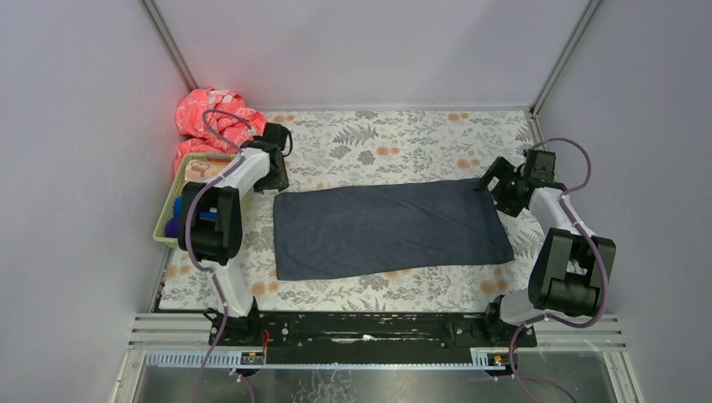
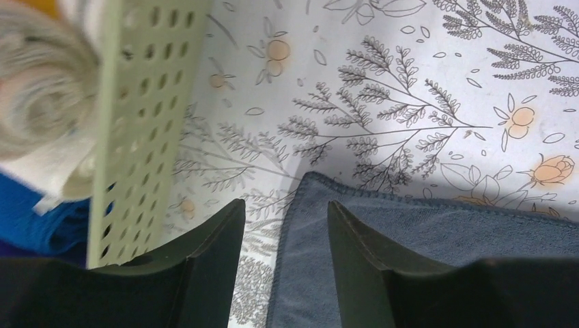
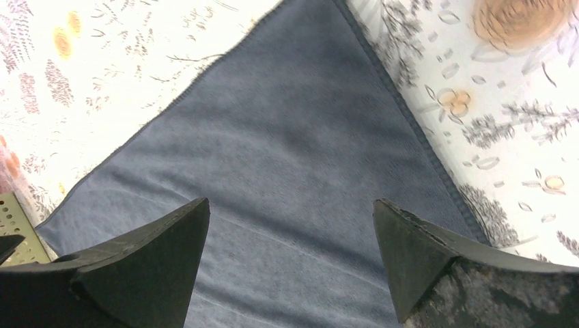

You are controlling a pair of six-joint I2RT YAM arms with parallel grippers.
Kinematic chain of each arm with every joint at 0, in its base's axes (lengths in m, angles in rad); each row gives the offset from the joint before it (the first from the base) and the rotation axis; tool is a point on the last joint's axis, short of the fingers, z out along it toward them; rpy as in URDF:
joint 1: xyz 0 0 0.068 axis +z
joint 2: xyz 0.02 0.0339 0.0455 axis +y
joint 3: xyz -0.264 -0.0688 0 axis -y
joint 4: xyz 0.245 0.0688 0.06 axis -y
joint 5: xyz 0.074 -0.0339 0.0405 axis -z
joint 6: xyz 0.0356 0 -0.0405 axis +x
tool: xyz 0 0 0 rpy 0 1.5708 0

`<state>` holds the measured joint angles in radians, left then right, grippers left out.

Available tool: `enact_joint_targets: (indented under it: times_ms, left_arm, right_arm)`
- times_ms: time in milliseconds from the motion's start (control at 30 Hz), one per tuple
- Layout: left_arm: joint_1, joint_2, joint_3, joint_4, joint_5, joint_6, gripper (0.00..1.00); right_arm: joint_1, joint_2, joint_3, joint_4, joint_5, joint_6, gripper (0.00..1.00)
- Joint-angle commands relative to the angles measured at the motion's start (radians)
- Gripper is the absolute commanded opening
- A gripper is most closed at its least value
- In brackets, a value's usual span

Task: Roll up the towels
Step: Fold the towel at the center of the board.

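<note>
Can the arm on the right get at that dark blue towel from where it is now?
Probably yes. The right gripper hangs open just over the far right corner of the dark towel, which lies flat with nothing on it or in the way.

One large dark grey-blue terry towel (image 1: pixel 390 228) lies spread flat in the middle. Under it is one grey-and-orange floral-print covering (image 1: pixel 395 138).

One pale green perforated plastic basket (image 1: pixel 165 220) stands at the left edge. In it the left wrist view shows one whitish rolled towel (image 2: pixel 34 102) and one blue cloth (image 2: pixel 41 219). The top view also shows a bit of purple cloth (image 1: pixel 172 228) there. Whether the basket holds more cannot be told.

One crumpled pink-red cloth (image 1: pixel 206 116) sits in the far left corner.

There are two black-and-white robot arms, the left arm (image 1: pixel 220 197) and the right arm (image 1: pixel 562 252). That makes two grippers, the left gripper (image 2: pixel 283 208) and the right gripper (image 3: pixel 290 205), with two dark fingers each.
</note>
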<state>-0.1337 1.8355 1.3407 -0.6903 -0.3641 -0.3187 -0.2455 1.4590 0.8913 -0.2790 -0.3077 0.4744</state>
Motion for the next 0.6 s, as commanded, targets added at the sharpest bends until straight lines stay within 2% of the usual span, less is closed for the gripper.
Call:
enact_joint_targets:
  times_ms: [0,167,300,367,567]
  left_arm:
    - [0.061,0.071,0.053,0.009,0.222,0.058,0.47]
    - [0.116,0.035,0.040,0.025,0.358,0.099,0.47]
    - [0.211,0.010,0.046,0.032,0.598,0.194,0.49]
    - [0.230,0.022,0.057,0.016,0.672,0.273,0.50]
    - [0.230,0.114,0.093,-0.045,0.693,0.375,0.51]
  right_arm:
    - [0.034,0.046,0.095,0.013,-0.013,-0.032,0.96]
    - [0.040,0.074,0.116,0.007,-0.027,-0.050,0.96]
    - [0.044,0.097,0.124,0.045,-0.063,-0.040,0.96]
    - [0.052,0.119,0.141,0.053,-0.082,-0.035,0.96]
    - [0.088,0.128,0.139,0.088,-0.099,-0.032,0.95]
